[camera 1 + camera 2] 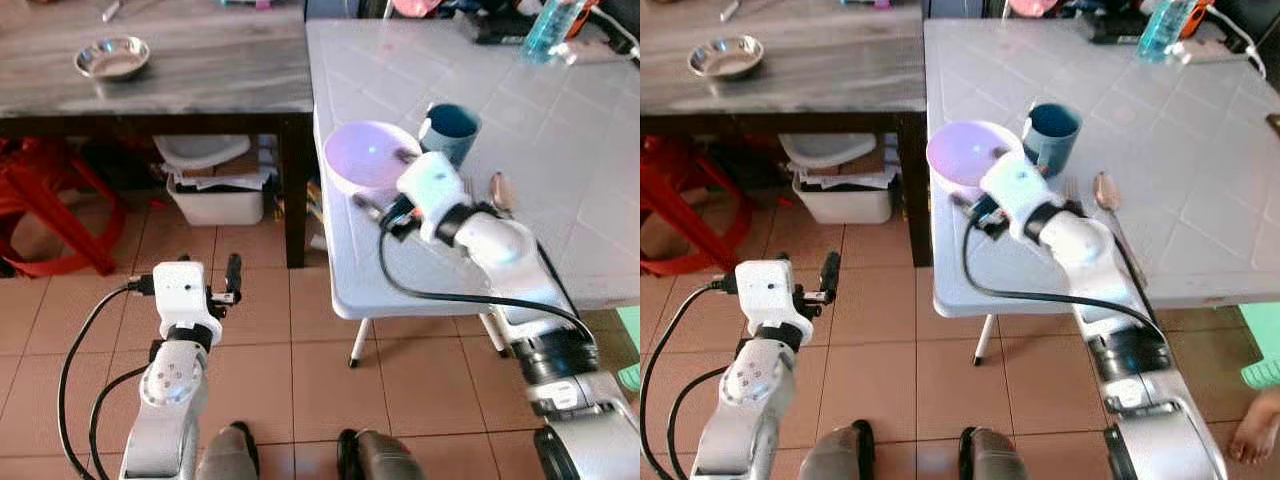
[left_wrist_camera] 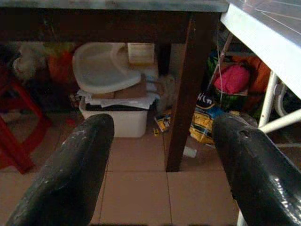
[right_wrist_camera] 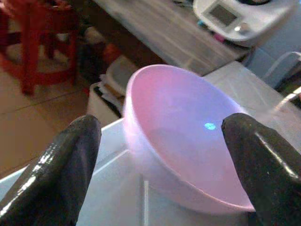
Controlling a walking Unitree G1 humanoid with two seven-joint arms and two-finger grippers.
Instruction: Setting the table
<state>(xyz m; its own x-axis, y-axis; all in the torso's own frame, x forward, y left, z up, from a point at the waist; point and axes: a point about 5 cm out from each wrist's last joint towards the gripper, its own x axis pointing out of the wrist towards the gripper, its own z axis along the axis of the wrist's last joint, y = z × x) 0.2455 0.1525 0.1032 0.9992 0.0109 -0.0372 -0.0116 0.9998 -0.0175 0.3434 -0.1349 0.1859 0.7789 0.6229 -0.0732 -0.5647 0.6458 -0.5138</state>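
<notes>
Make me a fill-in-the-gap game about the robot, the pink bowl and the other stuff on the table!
1. The right gripper has its fingers open on either side of the pink ____.
2. The cup beside the pink bowl is coloured ____.
3. The small metal bowl sits on the ____ wooden table, not the white table.
4. The left gripper hangs over the floor, holding ____.

Missing words: bowl; blue; dark; nothing
</notes>
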